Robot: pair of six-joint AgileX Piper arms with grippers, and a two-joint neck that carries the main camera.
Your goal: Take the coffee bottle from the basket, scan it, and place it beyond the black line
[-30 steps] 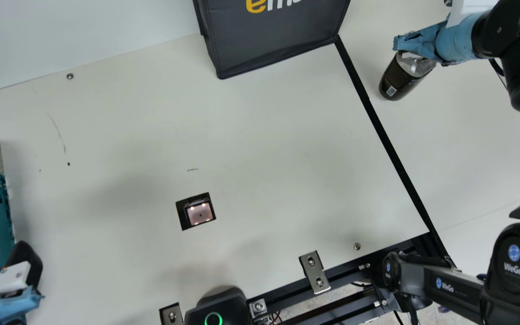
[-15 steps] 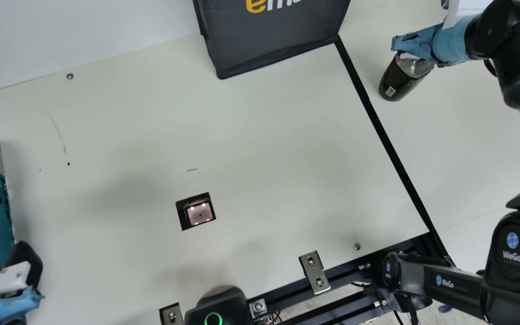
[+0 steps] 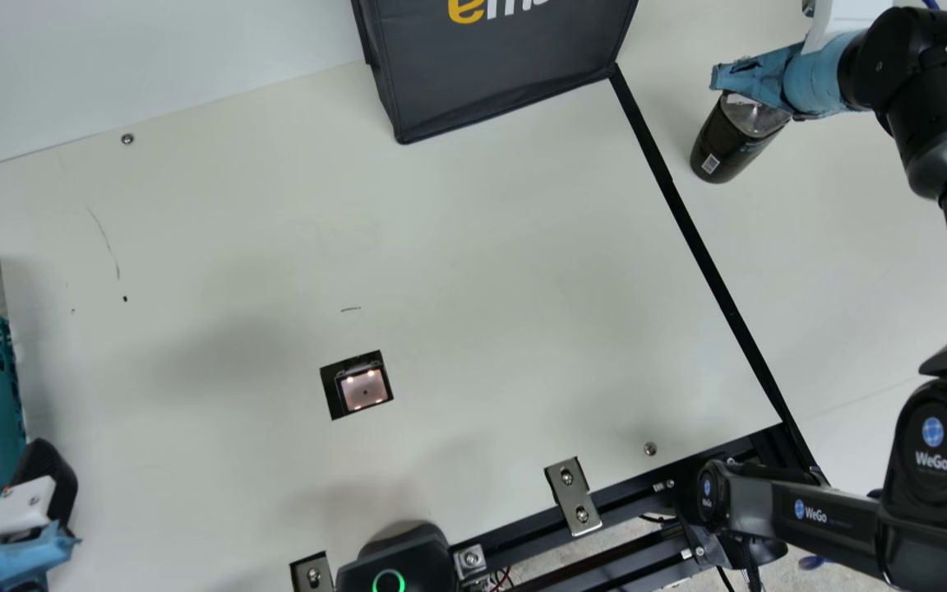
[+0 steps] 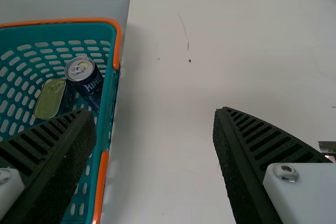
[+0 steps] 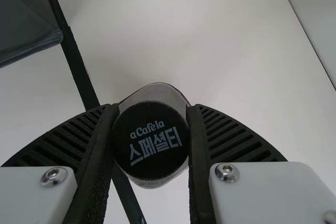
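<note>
Right gripper clasping the coffee bottle, apparently upright beyond the black line, left gripper spread wide by the teal basket

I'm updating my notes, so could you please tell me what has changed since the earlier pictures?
The right claw has edged slightly towards the main view's left, and the top of the coffee bottle with it. No grip was visibly taken or released. The bottle's base, left claw and teal basket stayed put.
</note>
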